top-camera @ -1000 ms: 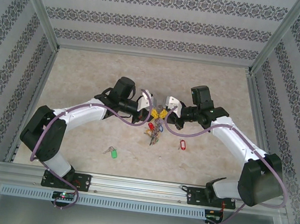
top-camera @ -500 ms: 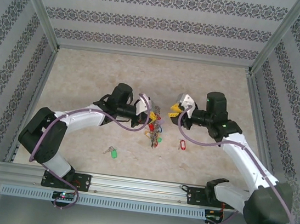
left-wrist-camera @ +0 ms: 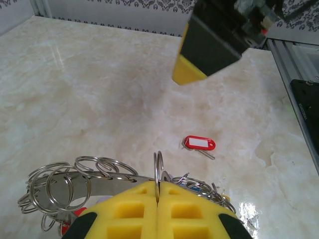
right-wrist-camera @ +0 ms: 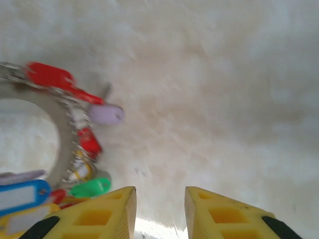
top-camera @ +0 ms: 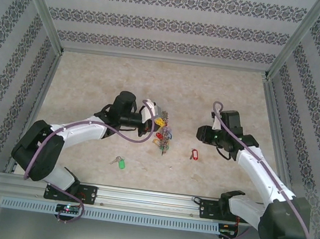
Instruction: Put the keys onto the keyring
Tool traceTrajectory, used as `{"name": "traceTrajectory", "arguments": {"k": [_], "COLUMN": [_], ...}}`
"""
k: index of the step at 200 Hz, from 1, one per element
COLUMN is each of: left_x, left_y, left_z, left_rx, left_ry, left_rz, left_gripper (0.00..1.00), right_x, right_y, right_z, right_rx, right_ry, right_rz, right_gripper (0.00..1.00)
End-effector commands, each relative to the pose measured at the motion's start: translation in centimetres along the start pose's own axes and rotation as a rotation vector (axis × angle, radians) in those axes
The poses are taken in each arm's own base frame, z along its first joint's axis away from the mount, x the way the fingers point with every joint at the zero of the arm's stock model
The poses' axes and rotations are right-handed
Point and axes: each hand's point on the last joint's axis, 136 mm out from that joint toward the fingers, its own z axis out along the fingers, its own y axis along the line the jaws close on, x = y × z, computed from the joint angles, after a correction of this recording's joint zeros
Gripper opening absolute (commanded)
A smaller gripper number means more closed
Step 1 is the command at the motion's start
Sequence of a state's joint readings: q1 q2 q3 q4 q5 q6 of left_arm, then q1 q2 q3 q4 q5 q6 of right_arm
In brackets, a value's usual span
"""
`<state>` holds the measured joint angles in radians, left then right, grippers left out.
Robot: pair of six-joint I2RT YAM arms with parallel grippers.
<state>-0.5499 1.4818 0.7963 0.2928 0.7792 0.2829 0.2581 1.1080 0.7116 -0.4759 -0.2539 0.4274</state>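
My left gripper (top-camera: 159,119) is shut on a small split ring of the keyring (top-camera: 163,138), which hangs below it with coloured tags. In the left wrist view the yellow fingers (left-wrist-camera: 129,209) pinch that ring edge-on, and the grey keyring (left-wrist-camera: 99,182) band carries several loose rings. One of the keys, with a red tag (top-camera: 194,154), lies on the table (top-camera: 94,81) under my right gripper (top-camera: 203,135). The other key, with a green tag (top-camera: 120,162), lies nearer the front left. My right gripper (right-wrist-camera: 159,199) is open and empty, with the keyring (right-wrist-camera: 57,117) to its left.
Aluminium frame posts and patterned walls enclose the marble table on three sides. A rail (top-camera: 149,200) runs along the front edge by the arm bases. The right gripper's body (left-wrist-camera: 214,40) hangs above the red-tagged key (left-wrist-camera: 199,143) in the left wrist view.
My right gripper has let go of the keyring, opened and pulled away to the right. The left gripper keeps its hold and has shifted slightly with the keyring.
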Motion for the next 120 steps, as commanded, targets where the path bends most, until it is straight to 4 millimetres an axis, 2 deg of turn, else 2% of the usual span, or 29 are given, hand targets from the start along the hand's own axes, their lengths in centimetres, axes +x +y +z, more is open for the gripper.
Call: {"name": "traceTrajectory", "arguments": {"k": [1, 19, 36, 80, 120], "left_x": [-2.4, -2.1, -2.0, -2.2, -2.1], "left_y": [-0.5, -0.7, -1.0, -1.3, -1.5], "left_z": [-0.8, -0.9, -1.0, -1.5, -1.5], "left_rx": [-0.009, -0.007, 0.005, 0.002, 0.010], "left_ry": [-0.077, -0.072, -0.068, -0.062, -0.054], "left_rz": [0.040, 0.033, 0.028, 0.037, 0.033], "left_gripper": [0.00, 0.00, 0.00, 0.00, 0.00], "right_x": [4.0, 4.7, 4.6, 4.7, 3.5], "right_y": [-2.6, -2.5, -2.3, -2.7, -1.9], "right_z": [0.8, 1.9, 2.7, 5.4, 6.9], "right_rx": [0.137, 0.149, 0.168, 0.198, 0.152], "right_ry": [0.141, 0.177, 0.199, 0.321, 0.317], "right_rz": [0.118, 0.070, -0.002, -0.089, -0.123], "right_gripper": [0.34, 0.35, 0.38, 0.38, 0.37]}}
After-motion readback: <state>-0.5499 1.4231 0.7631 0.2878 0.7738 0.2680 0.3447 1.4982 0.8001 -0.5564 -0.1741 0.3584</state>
